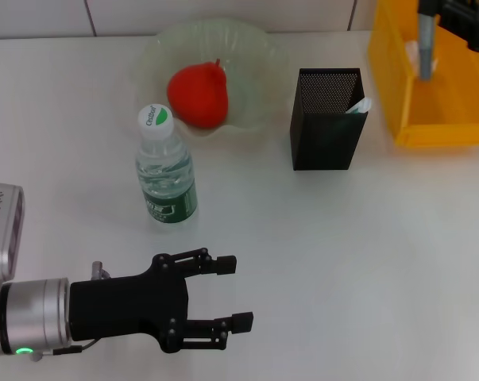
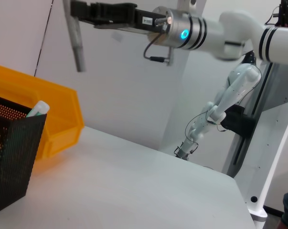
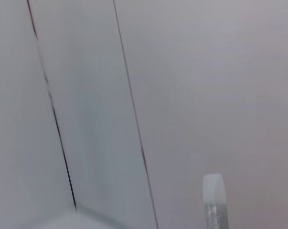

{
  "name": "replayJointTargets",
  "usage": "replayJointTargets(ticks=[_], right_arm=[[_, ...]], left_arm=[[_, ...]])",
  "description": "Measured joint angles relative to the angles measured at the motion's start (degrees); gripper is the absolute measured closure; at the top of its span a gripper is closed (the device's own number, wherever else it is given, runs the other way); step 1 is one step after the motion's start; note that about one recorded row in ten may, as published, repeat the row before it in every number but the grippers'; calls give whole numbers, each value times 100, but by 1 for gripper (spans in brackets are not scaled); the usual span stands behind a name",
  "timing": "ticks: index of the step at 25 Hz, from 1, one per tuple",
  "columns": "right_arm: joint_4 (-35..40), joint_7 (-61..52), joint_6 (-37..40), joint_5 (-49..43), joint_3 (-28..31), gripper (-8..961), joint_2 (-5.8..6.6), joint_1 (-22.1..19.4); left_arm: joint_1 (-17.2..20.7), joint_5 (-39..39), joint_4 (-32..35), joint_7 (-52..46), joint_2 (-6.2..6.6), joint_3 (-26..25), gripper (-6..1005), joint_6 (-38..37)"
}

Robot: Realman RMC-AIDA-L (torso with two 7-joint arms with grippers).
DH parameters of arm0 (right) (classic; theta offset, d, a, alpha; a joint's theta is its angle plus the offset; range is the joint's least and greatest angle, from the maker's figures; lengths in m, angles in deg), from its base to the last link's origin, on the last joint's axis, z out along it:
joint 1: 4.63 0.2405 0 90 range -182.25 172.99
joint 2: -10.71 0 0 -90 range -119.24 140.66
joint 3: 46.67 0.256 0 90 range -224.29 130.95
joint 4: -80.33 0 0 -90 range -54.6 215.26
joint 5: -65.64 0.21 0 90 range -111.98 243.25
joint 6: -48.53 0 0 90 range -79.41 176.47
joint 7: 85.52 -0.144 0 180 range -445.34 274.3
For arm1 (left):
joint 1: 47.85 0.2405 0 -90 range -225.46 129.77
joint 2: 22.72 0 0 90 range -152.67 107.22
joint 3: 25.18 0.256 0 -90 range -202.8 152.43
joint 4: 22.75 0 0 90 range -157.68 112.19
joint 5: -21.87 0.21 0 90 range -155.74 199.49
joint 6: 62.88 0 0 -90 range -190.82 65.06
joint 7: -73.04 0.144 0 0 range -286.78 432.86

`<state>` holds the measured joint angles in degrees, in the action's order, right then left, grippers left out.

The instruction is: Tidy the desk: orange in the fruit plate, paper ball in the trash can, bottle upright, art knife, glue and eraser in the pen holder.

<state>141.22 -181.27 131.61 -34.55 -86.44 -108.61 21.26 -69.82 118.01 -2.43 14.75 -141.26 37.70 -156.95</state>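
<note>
now right tool (image 1: 426, 9) grips slim grey art knife (image 1: 424, 46) upright; left tool (image 1: 237, 294) open, empty.

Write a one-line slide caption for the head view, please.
Right gripper holds the art knife above the trash can; open left gripper rests near the upright bottle.

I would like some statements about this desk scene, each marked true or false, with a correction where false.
1. The orange lies in the fruit plate. True.
2. The bottle lies on its side. False: it stands upright on the desk.
3. The right gripper holds the art knife above the trash can. True.
4. The pen holder is empty. False: the white cap of the glue shows at its rim.
5. The left gripper is shut on the eraser. False: it is open and empty, near the front of the desk.
</note>
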Motion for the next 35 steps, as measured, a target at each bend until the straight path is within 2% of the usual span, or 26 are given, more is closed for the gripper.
replayJointTargets(ticks=[1,2,6,7,11,26,29,31,33,35], right_arm=[[-956,868,-164,771,-84,819,0,130],[-956,868,-164,771,-84,814,0,130],[-2987,2737,-507,1554,-80,796,5,666],[-2987,2737,-507,1554,-80,792,5,666],[-3912,3777,-705,1851,-93,773,-22,861],[-4155,3912,-768,1849,-137,705,-21,889],[-4144,3863,-704,1860,-136,575,-17,862],[-3945,3504,-373,1850,-124,489,15,747],[-3782,3296,-200,1804,-127,473,25,668],[-3253,2768,297,1568,-156,457,42,443]], left_arm=[[0,0,-5,11,-1,-8,170,4],[0,0,-7,14,-3,-9,170,5],[22,-20,-10,21,-12,-15,170,11],[22,-20,-10,21,-12,-15,170,11],[59,-115,-11,39,-12,-22,170,10],[50,-149,-20,46,-12,-6,170,30],[46,-149,-19,45,-8,-10,170,20],[50,-149,-19,45,-4,-19,170,0],[67,-149,-19,45,1,-21,170,-41],[79,-149,-19,42,5,-24,170,-81]])
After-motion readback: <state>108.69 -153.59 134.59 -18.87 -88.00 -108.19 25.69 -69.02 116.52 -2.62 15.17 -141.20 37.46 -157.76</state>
